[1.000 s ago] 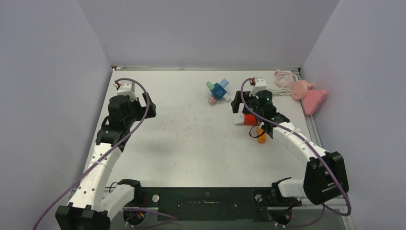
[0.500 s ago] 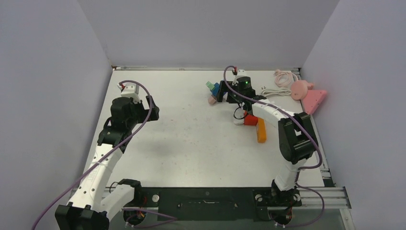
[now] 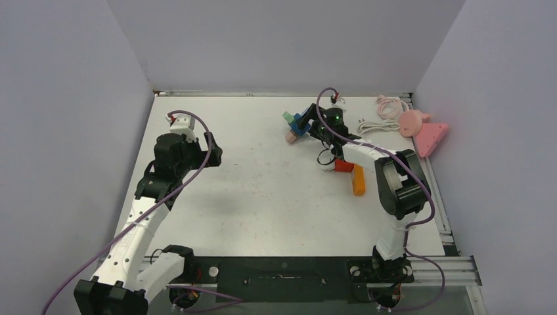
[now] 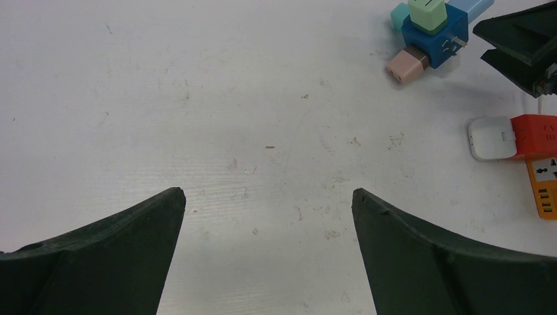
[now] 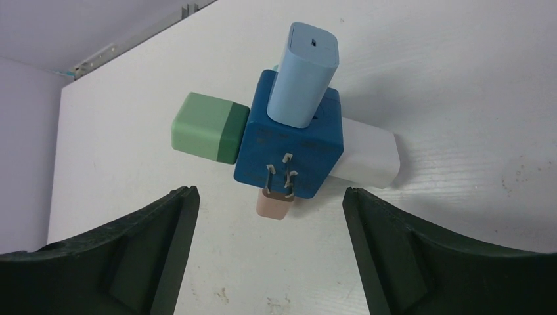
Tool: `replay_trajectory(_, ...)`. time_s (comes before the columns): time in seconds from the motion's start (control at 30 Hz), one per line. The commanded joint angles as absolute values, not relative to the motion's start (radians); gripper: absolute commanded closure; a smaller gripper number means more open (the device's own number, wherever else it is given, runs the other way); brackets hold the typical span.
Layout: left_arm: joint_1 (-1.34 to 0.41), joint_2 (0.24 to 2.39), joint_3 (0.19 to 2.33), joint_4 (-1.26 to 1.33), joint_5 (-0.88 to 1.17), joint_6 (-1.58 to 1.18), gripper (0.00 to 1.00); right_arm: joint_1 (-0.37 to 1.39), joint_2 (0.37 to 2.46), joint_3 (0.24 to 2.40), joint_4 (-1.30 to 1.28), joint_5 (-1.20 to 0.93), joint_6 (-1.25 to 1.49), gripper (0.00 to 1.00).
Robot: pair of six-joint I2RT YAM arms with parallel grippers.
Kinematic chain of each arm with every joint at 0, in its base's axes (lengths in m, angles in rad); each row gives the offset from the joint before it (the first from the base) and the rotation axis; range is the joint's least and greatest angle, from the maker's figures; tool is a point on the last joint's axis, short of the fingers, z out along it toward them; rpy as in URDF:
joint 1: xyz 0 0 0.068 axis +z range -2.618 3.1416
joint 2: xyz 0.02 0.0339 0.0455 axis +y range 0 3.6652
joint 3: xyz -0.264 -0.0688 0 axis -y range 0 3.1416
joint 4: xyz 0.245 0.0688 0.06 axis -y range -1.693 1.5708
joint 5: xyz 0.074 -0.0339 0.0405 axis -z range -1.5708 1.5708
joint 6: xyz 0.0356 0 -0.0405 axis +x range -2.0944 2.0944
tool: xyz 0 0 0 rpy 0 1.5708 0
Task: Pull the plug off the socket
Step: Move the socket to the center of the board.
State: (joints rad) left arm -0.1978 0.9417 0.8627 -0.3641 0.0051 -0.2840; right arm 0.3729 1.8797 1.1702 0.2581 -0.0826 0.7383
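A blue cube socket (image 5: pixel 289 147) lies at the back of the table, also seen from above (image 3: pixel 301 123). Plugs stick out of it: a green one (image 5: pixel 209 126), a light blue one (image 5: pixel 302 73), a white one (image 5: pixel 368 154) and a pink one (image 5: pixel 274 205). My right gripper (image 5: pixel 269 191) is open just short of the cube, touching nothing, jaws facing the cube, with the pink plug on its far side. My left gripper (image 4: pixel 267 192) hangs open over bare table on the left (image 3: pixel 215 149).
An orange and red power strip (image 3: pixel 355 176) with a white plug (image 3: pixel 327 165) lies just right of centre under the right arm. A coiled white cable (image 3: pixel 381 115) and a pink wedge (image 3: pixel 430 136) sit at the back right corner. Walls close three sides.
The right arm swung from above the orange strip back and left to the blue cube socket. The left arm drifted slightly right.
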Motion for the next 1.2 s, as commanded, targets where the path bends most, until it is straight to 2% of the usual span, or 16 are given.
replay_trajectory(0.0,-0.206,0.926,0.876,-0.337,0.011,-0.275,0.04,0.376,1.912,1.197,0.348,-0.032,0.813,0.18)
replay_trajectory(0.37,-0.210,0.925,0.874,-0.337,0.008,-0.271,0.04,0.376,1.977,1.236,0.374,0.035,0.897,0.21)
replay_trajectory(0.53,-0.214,0.924,0.874,-0.338,0.008,-0.269,0.04,0.377,1.986,1.242,0.388,0.035,0.906,0.27)
replay_trajectory(1.17,-0.219,0.933,0.874,-0.339,0.008,-0.267,0.04,0.389,2.042,1.290,0.402,0.055,0.929,0.31)
